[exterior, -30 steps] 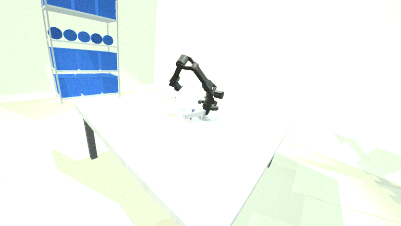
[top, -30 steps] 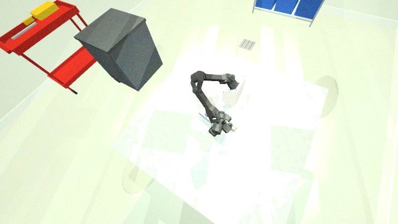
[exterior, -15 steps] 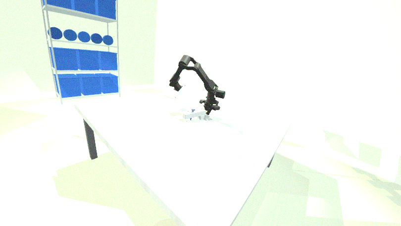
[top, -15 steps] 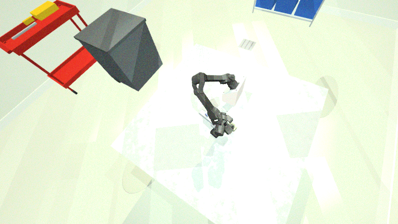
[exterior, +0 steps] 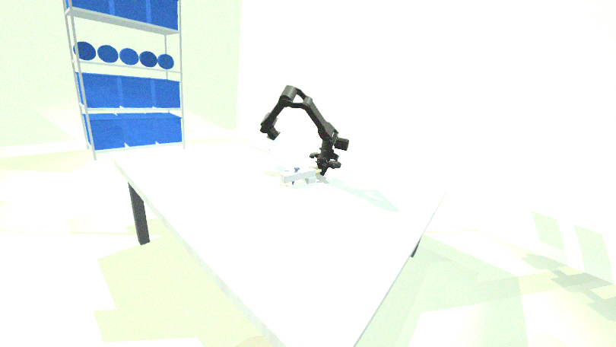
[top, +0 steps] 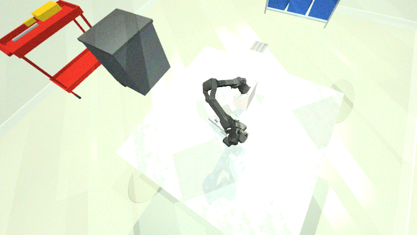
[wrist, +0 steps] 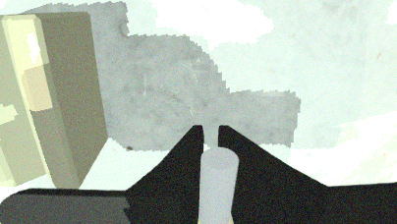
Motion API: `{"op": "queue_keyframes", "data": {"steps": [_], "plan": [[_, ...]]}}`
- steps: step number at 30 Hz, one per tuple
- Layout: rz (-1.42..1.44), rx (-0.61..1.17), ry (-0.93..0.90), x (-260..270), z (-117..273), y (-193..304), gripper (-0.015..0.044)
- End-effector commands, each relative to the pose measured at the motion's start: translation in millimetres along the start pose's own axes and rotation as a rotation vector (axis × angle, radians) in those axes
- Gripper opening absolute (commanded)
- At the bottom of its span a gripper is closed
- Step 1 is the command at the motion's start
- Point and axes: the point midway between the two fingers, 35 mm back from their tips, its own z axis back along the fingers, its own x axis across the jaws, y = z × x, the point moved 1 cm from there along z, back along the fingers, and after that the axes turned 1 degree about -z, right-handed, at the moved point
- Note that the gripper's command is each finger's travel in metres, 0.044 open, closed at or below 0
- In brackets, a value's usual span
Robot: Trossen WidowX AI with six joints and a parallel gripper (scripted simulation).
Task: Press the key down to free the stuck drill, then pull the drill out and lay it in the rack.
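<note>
A pale grey block (exterior: 298, 175) stands low on the table, its far right end close to my fingers. The blue key (top: 216, 120) (exterior: 296, 169) stands up from its top, with a blue piece also showing below it. My gripper (exterior: 322, 173) (wrist: 209, 134) points down at the block's right end. It is shut on the drill (wrist: 217, 189), a smooth grey cylinder with a little yellow at the bottom edge of the wrist view. Yellow (exterior: 318, 171) also shows between block and fingers. Whether the drill is still inside the block is hidden. The rack cannot be told for sure.
A pale yellow block (wrist: 76, 98) stands to the left in the wrist view; it may be the rack. A pale slanted panel (top: 244, 100) stands by the arm's base. A red cart, a dark bin and a blue-bin shelf stand beyond the table (exterior: 280, 241).
</note>
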Motion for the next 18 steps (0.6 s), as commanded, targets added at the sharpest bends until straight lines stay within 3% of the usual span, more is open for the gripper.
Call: {"op": "queue_keyframes", "data": {"steps": [1,2,18], "plan": [[0.001,0.000,-0.002,1.6,-0.1,-8.1,0.0000],[0.001,0.000,-0.002,1.7,0.1,-10.0,0.0000],[0.001,0.000,-0.002,0.9,-1.8,-0.4,0.0420]]}}
